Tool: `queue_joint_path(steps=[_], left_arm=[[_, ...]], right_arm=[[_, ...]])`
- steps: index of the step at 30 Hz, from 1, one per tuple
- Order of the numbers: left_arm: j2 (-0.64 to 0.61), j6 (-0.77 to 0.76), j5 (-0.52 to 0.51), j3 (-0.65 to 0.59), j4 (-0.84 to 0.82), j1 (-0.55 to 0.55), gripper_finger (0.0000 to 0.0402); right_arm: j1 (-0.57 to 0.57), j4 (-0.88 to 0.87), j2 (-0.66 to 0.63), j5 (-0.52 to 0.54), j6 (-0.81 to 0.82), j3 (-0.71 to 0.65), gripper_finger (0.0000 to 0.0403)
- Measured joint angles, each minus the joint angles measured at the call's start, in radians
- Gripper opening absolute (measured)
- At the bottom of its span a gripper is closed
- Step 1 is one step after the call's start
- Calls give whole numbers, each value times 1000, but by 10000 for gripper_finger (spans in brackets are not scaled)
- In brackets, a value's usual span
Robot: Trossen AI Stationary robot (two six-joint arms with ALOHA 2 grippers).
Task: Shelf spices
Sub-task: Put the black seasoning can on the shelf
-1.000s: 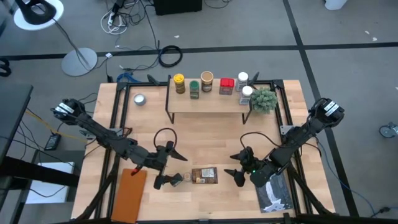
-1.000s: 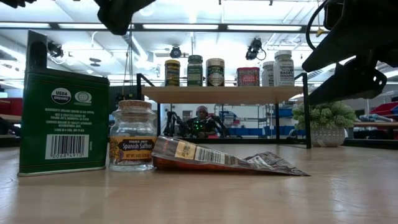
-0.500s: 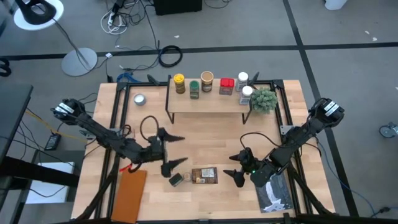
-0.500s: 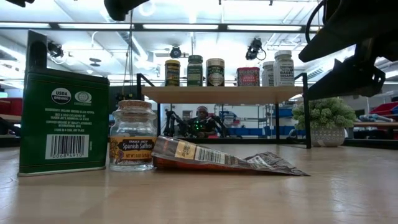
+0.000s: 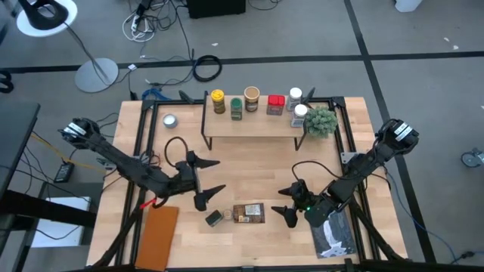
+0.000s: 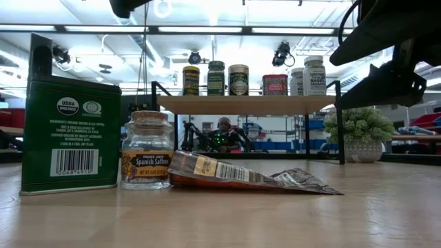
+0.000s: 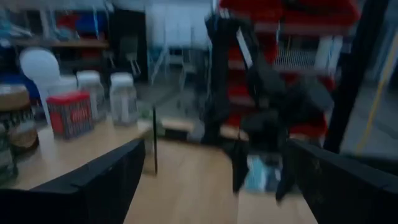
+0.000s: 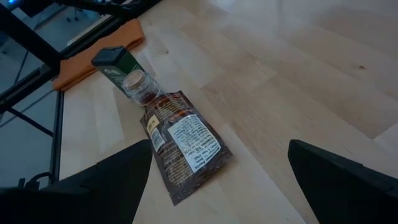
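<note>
Bare table between shelf and packet.

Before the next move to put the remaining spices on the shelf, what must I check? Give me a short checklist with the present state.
1. Left gripper open and holding nothing: ok.
2. Right gripper open, beside the packet: ok.
3. Green tin and saffron jar upright: ok.
4. Packet lying flat, free to grasp: ok.
5. Free room on the shelf in front of the jars: ok.
6. All spices shelved: not ok.
</note>
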Motion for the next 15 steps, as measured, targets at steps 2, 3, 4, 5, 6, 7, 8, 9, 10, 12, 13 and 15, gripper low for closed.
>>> queue_joint_path(steps=[2,3,4,5,6,7,8,9,10,12,13,15], left_arm=[[-49,-81,4,48,-226,-3,395],[-69,-129,4,81,-349,-5,395],[-87,-175,4,117,-482,-7,395],[-98,-224,4,153,-612,-10,394],[-102,-273,9,190,-738,-13,394],[-101,-321,16,225,-855,-16,393],[-98,-367,22,255,-959,-20,392],[-93,-407,22,280,-1046,-23,388],[-88,-443,22,299,-1119,-26,380],[-81,-515,22,317,-1237,-27,350],[-80,-551,28,317,-1286,-27,330],[-80,-626,68,317,-1357,-27,279]], right_arm=[[0,0,0,0,0,0,375],[0,0,0,0,0,0,375],[0,0,0,0,-1,0,375],[0,0,0,0,-1,0,375],[0,0,0,0,-1,0,375],[0,0,0,0,-1,0,375],[0,0,0,0,-1,0,375],[0,0,0,1,-1,0,375],[0,0,0,1,-1,0,375],[0,-1,0,1,-2,0,375],[-1,-1,0,1,-2,0,375],[0,-1,0,1,-2,0,375]])
